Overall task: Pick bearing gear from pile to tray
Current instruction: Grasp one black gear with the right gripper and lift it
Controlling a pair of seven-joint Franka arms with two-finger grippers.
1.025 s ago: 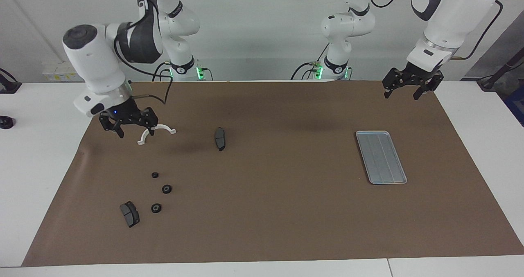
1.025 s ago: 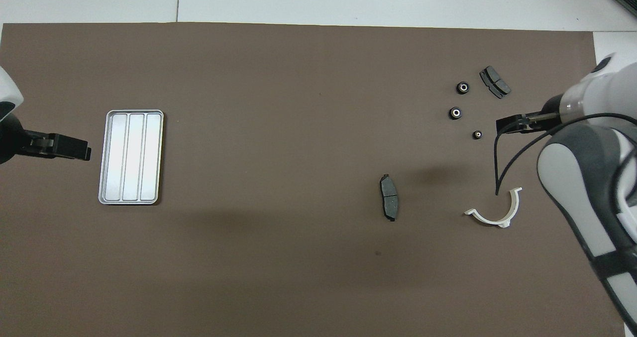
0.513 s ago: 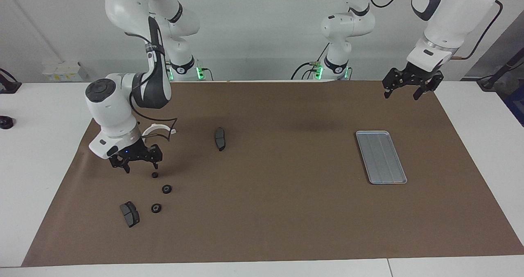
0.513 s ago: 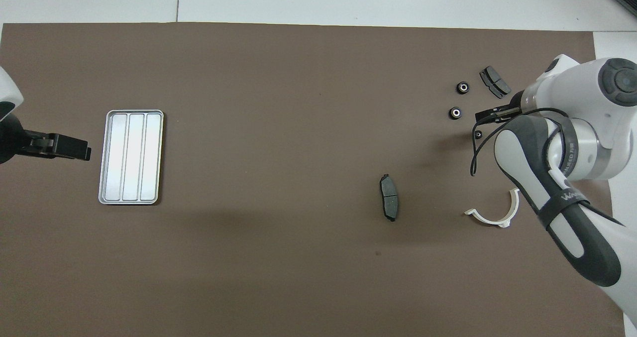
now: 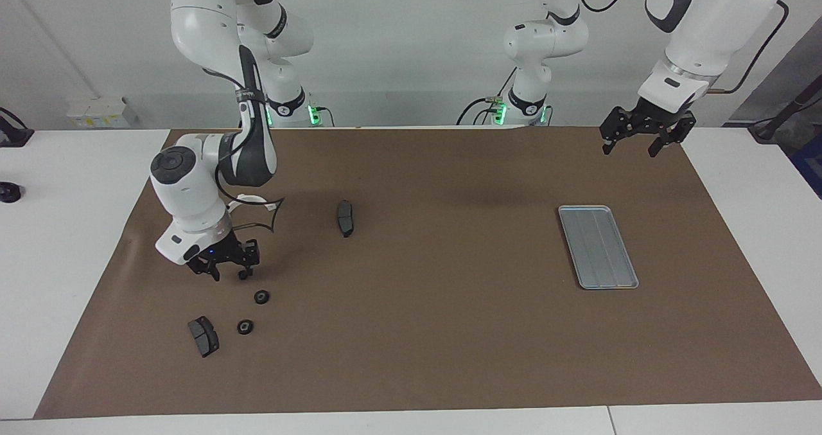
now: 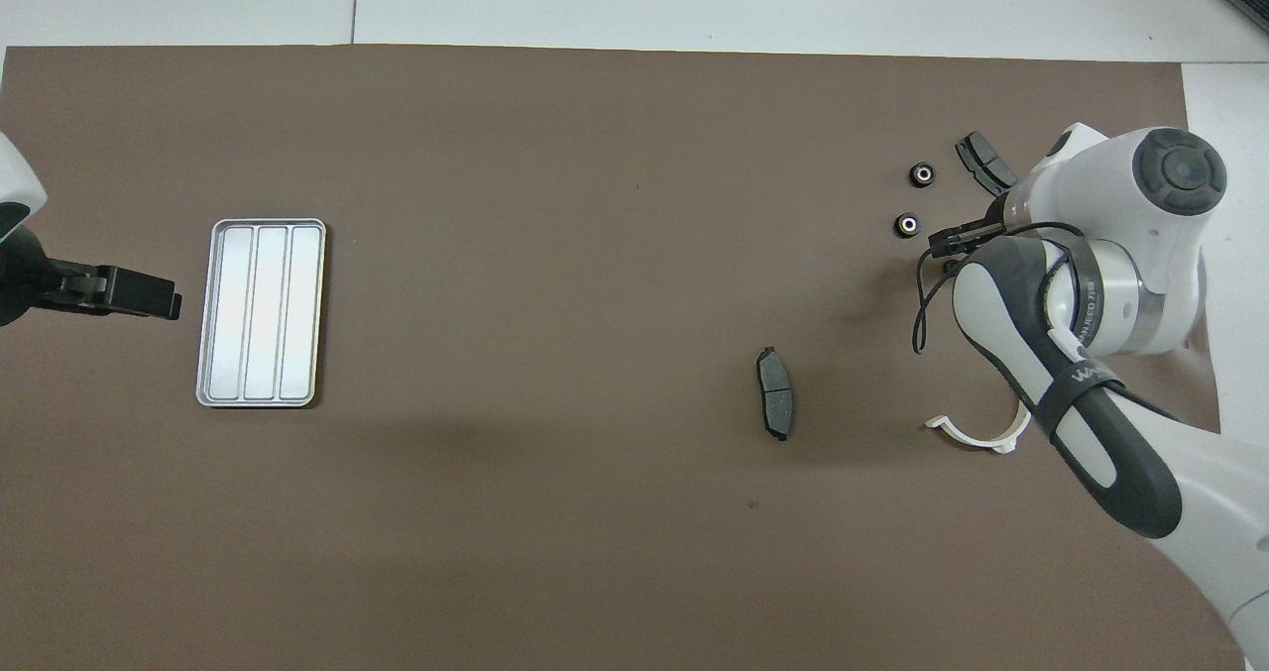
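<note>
We count two small black gears in plain sight on the brown mat point(image 5: 449, 332) of the worktop: one point(image 5: 261, 297) nearer to the robots, one point(image 5: 244, 326) farther. A third gear point(image 5: 243, 274) is at the tips of the right pincer point(image 5: 226, 269), which is low over the mat; we cannot tell if its fingers pinch the gear. There are two dark brake pads, one point(image 5: 203, 336) beside the farther gear, one point(image 5: 345, 217) toward the middle. One white half-ring point(image 6: 981, 431) lies partly hidden under the right arm. One silver tray point(image 5: 598, 247) lies toward the left arm's end, with nothing in it. The left pincer point(image 5: 645, 141) waits in the air, spread wide.
</note>
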